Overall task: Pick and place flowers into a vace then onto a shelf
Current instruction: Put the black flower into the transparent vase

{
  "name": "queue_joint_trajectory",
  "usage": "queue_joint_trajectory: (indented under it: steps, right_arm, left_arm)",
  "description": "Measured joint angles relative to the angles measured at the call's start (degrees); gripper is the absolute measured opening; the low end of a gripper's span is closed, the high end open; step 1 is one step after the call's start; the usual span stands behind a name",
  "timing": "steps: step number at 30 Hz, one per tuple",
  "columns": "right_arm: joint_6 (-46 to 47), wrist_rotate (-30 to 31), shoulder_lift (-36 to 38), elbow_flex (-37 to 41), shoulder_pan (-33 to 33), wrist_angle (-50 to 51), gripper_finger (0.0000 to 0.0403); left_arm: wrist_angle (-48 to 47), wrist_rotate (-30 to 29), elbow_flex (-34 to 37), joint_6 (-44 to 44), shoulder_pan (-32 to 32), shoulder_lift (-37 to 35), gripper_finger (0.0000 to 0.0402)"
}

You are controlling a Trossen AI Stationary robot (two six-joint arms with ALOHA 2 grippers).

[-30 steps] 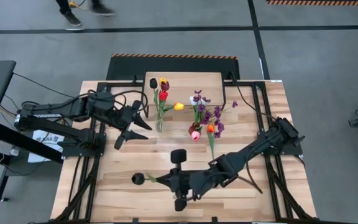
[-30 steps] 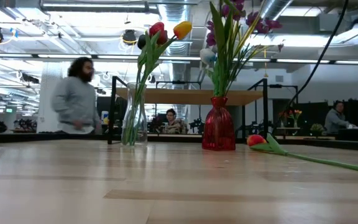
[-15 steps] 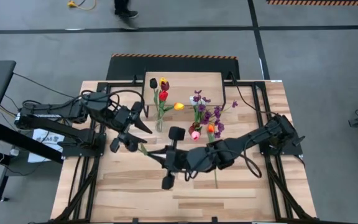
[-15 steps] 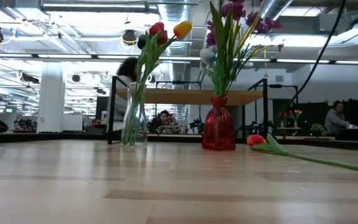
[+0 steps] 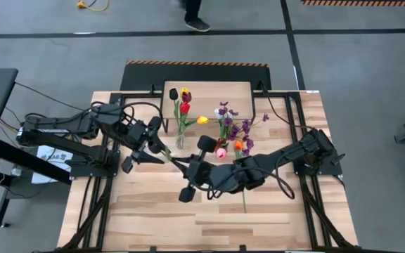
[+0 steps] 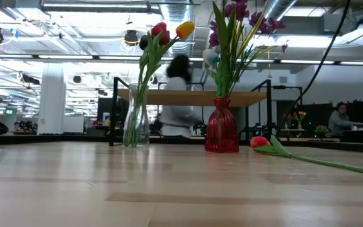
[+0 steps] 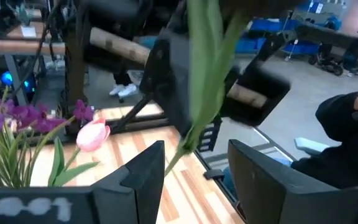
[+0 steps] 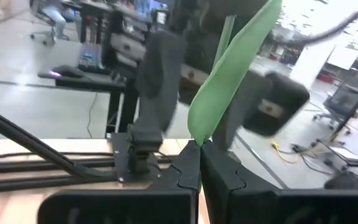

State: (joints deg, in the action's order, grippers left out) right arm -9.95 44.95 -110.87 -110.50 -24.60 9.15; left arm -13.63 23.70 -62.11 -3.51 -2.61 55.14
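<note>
My right gripper (image 5: 185,168) (image 8: 199,149) is over the table's middle, shut on a long green tulip stem (image 5: 171,160). The stem reaches toward my left gripper (image 5: 155,150) (image 7: 194,163), which is open with a finger on each side of the stem (image 7: 188,134). Whether the left fingers touch it I cannot tell. The flower's head is hidden. A clear glass vase (image 5: 180,140) (image 6: 135,123) holds red, yellow and dark tulips. A red vase (image 6: 222,128) holds purple sprigs and tulips. The shelf (image 5: 206,90) (image 6: 194,97) stands at the far edge. Neither gripper is in the low view. My right gripper pinches the tulip's green stem and leaf (image 8: 199,135) between its two shut fingers. It comes from the table's right side, roughly level. The flower is lifted clear of the table, and its stem runs out past the fingertips toward my left gripper.
An orange-red tulip (image 6: 260,142) (image 5: 239,146) lies on the table right of the red vase, its stem (image 5: 243,190) running toward the near edge. A person passes beyond the table (image 6: 176,94). The near half of the tabletop (image 5: 188,225) is bare wood.
My right gripper has carried the tulip from near the table's near edge up and toward the far left, turning as it went, until the stem sits between my left gripper's fingers. My left gripper has shifted slightly toward it. A person has walked across behind the table.
</note>
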Motion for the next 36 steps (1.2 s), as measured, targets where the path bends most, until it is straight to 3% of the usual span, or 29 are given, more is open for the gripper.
queue_joint_trajectory:
  steps: [14, 23, 28, 36]
  right_arm:
    - [0.97, -0.05, 0.00, 0.04, 0.49, 2.55, 0.0000]
    - [1.00, -1.45, 0.00, 0.04, 0.75, 2.83, 0.0000]
    - [1.00, -1.51, 0.00, 0.06, 0.74, 2.84, 0.0000]
    - [0.98, -1.60, 0.00, 0.09, 0.74, 2.88, 0.0000]
  left_arm:
    - [4.68, 0.05, -0.04, -2.29, 0.00, -0.15, 0.0164]
    - [6.61, 0.00, -0.04, -3.34, 0.00, 0.36, 0.0136]
    - [7.67, -0.41, -0.04, -3.32, 0.00, 0.36, 0.0101]
    - [6.69, -0.74, -0.04, -2.51, 0.00, 0.36, 0.0009]
